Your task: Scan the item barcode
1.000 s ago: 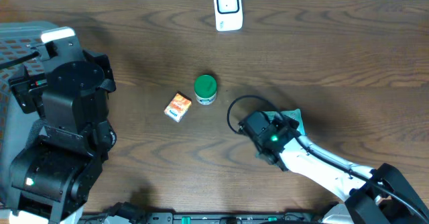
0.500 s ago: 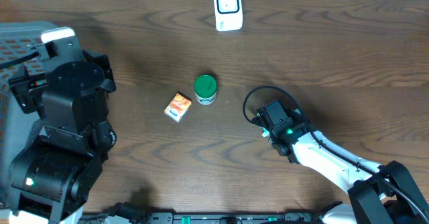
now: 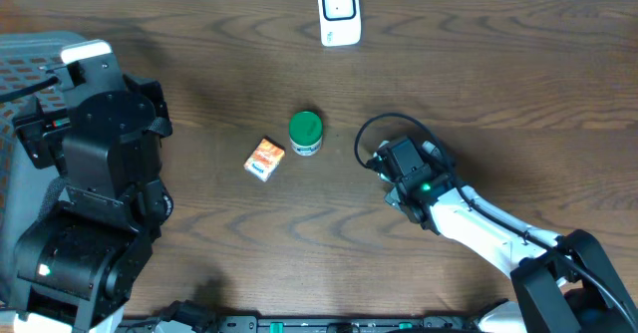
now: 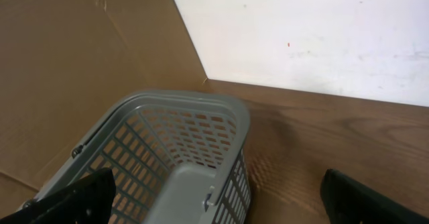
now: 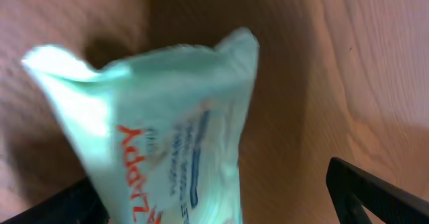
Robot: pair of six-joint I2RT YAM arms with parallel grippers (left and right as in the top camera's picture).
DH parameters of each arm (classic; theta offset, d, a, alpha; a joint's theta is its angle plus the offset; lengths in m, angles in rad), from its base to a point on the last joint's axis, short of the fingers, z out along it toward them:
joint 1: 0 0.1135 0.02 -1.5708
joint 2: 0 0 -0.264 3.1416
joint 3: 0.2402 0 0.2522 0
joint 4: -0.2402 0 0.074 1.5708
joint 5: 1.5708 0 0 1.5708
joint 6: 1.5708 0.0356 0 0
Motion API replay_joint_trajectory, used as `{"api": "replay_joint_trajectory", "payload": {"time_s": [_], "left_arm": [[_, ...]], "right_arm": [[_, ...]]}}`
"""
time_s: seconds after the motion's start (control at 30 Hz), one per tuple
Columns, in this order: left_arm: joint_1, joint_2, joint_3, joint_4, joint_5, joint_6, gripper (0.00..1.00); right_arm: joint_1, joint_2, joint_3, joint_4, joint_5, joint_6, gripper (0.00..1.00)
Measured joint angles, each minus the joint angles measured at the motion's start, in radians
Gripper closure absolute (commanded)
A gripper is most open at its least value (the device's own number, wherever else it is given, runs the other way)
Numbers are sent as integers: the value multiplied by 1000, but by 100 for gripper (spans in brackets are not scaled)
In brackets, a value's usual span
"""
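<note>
While the right pincer (image 5: 214, 184) sits spread wide around the mint packet (image 5: 167, 130), nothing's grabbed yet; top-centre scanner (image 3: 339, 12) unused, left pincer (image 4: 214, 184) released.

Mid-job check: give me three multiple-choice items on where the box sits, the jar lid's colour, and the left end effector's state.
1. The box lies: A) left of the jar; B) right of it; C) on top of it.
2. Jar lid colour: A) red; B) green; C) white.
3. The left end effector is: A) open and empty; B) shut; C) gripping the box.
Answers: 1A, the overhead view shows it just off the jar's left side; 2B, the lid reads green from above; 3A, its jaws stand wide apart with only the basket beyond.
</note>
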Motion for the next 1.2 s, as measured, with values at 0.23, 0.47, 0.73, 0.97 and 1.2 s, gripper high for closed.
{"api": "replay_joint_trajectory", "payload": {"time_s": [0.23, 0.47, 0.73, 0.97, 1.2], "left_arm": [[0, 0, 0, 0, 0, 0, 2], [0, 0, 0, 0, 0, 0, 2], [0, 0, 0, -1, 0, 0, 2], [0, 0, 0, 1, 1, 0, 2], [0, 0, 0, 0, 0, 0, 2]], "right_arm": [[31, 28, -4, 15, -53, 48, 66], [56, 36, -11, 23, -24, 137, 99], [57, 45, 108, -202, -112, 340, 99], [37, 52, 433, -587, -853, 502, 87], [8, 48, 551, -571, -1656, 578, 99]]}}
